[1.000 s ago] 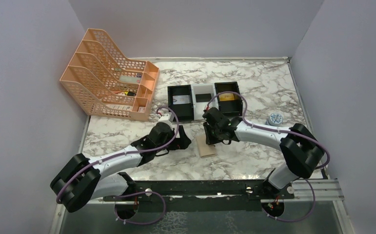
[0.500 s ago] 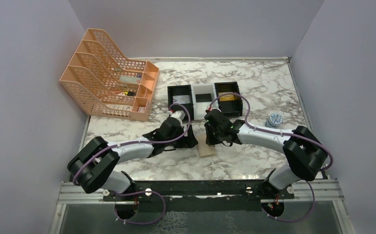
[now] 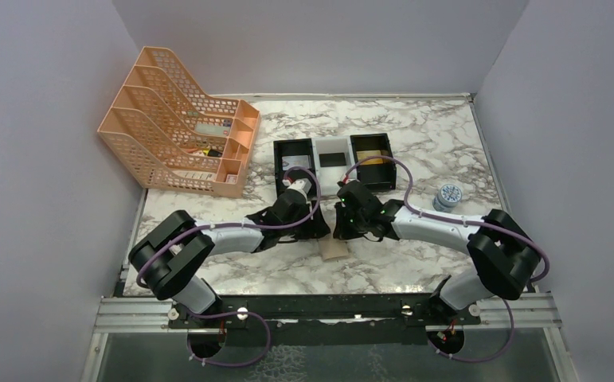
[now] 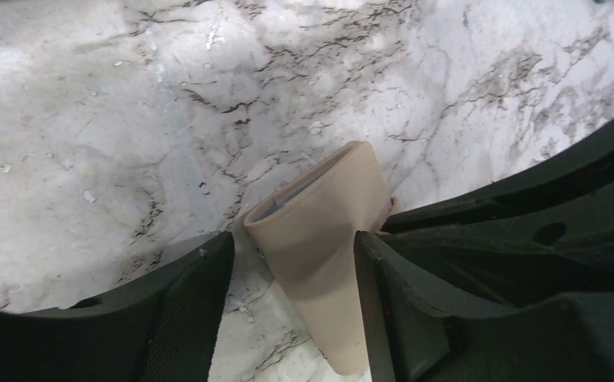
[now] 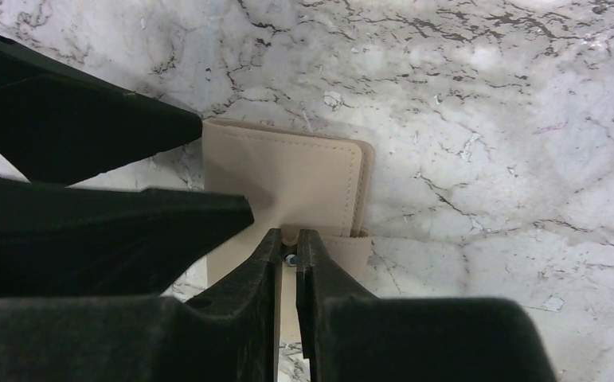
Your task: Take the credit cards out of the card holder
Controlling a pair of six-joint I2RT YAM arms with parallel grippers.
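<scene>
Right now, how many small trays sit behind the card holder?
3, in a row: the left black tray, its near end partly covered, the white tray in the middle, and the right black tray. None seems hidden.

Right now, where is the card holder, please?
The card holder lies mid-table in the top view, between the left gripper and right gripper.
</scene>
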